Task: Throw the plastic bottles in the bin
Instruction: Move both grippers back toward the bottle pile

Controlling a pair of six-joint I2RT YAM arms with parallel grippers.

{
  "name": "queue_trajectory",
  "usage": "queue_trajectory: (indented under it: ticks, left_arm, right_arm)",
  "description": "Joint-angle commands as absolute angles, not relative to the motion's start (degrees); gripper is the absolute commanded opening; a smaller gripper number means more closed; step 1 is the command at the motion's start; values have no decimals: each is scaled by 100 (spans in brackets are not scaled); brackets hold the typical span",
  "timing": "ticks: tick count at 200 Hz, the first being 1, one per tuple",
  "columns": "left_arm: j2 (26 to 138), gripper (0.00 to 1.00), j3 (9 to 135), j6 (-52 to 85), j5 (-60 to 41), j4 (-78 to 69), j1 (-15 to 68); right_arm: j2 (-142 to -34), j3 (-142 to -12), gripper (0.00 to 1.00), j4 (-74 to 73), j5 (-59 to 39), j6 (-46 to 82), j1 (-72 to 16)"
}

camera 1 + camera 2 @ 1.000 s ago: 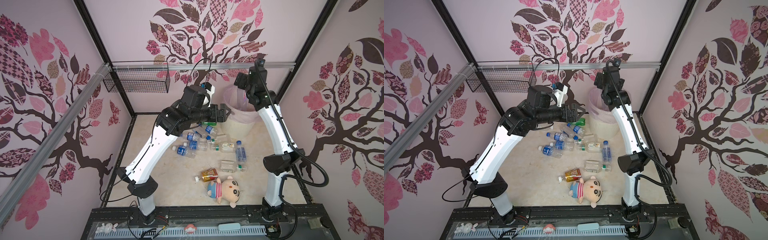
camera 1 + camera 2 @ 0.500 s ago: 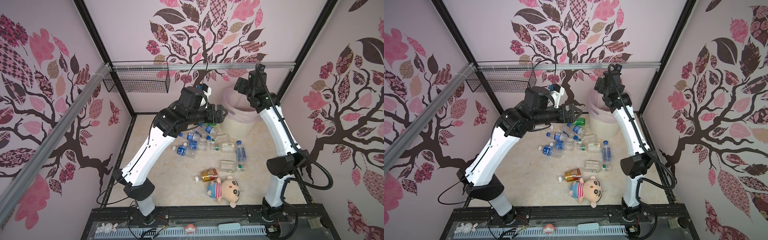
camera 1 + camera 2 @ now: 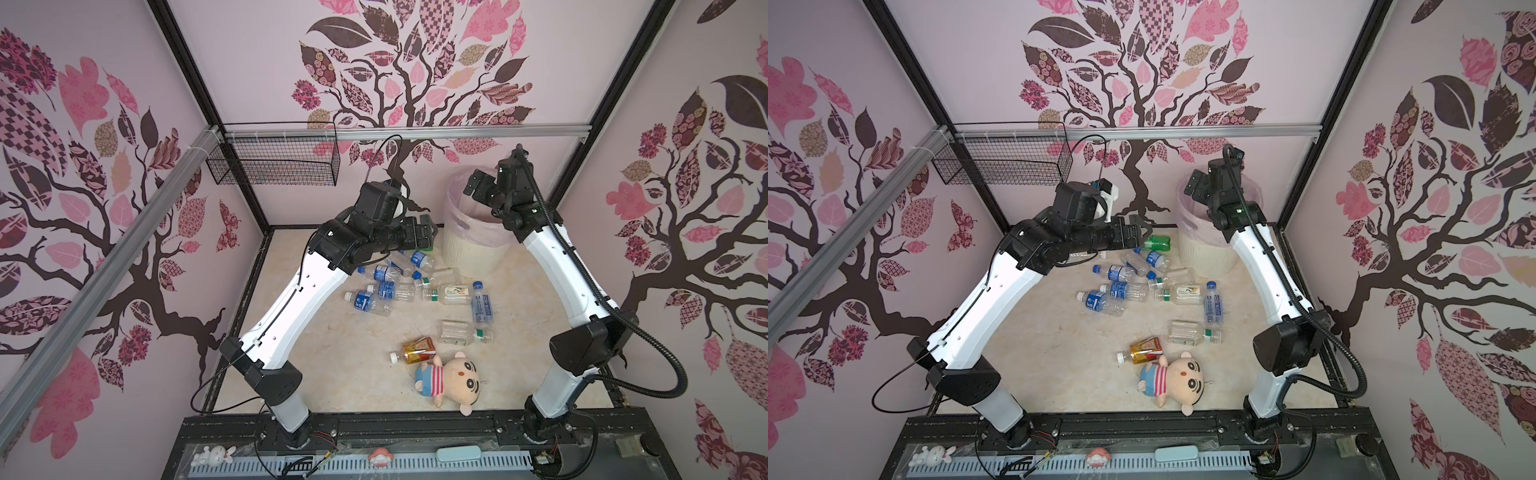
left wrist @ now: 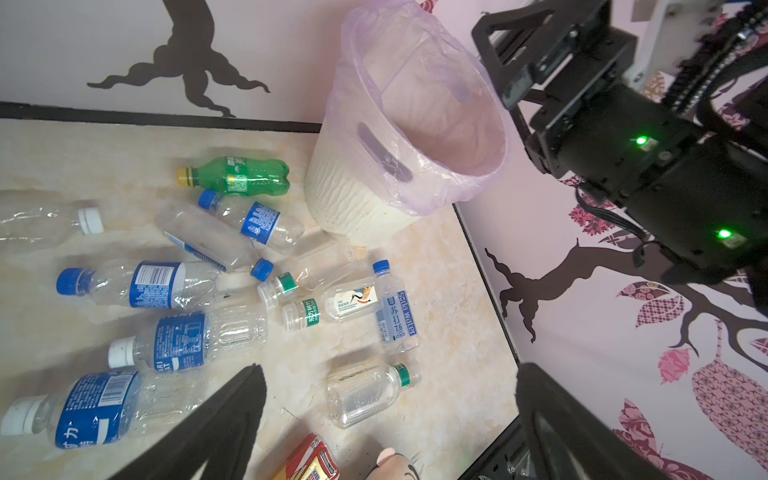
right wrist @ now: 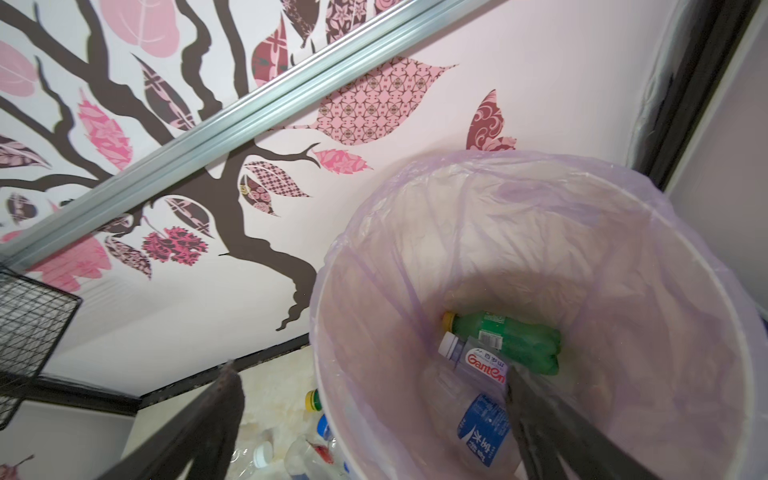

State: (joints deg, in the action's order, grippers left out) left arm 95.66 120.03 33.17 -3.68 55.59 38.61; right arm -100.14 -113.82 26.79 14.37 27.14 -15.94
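We found the bin (image 3: 469,253) standing at the far corner of the bench (image 3: 353,374), lined with a pale pink bag. The right pincer (image 3: 478,187) hung over the bin's mouth, fingers spread and holding nothing. Inside the bin lay a green bottle (image 5: 507,336), a clear bottle with red lettering (image 5: 478,361) and a blue-labelled bottle (image 5: 482,436).

The left pincer (image 3: 1138,232) hovered just beside the bin, also spread and empty. Below it a second green bottle (image 4: 241,176) lay on its side close against the bin's base.

The loose plastic bottles (image 3: 390,286) lay scattered on the bench near the bin, several touching or crossing one another. In both top views the left arm hid part of that heap. Farther from the bin lay a green-capped clear bottle (image 3: 463,332) and an amber bottle (image 3: 417,349). A plush doll (image 3: 449,378) lay just beside the amber bottle, on the side away from the bin. A black wire basket (image 3: 274,166) hung on the wall, well apart from the bin.
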Motion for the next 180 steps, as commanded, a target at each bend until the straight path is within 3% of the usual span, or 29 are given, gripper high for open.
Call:
queue_trajectory:
  ticks: [1,40,71,121,180]
  left_arm:
    - [9269,97,11676,3471,-292,5284,3639]
    - [9135,97,11202,3654,-36,5209,3238]
    - [9017,97,10414,4216,261,5025,2669]
    - [8553,97,8386,5486,-355,3588,1192]
    - [9469,97,8510,6302,-56,3882,475]
  right_arm:
    - [-9562,-11152,100,2217,790,2827,-1573]
    - [-9367,-10622,100,1737,13,3042,-1604]
    - [-9129,-10053,100,1168,7,2742,-1944]
    - [-9176,-9970,100,1055,-88,1913,-2741]
    - [-9366,-9768,100,866,-193,1495,-3413]
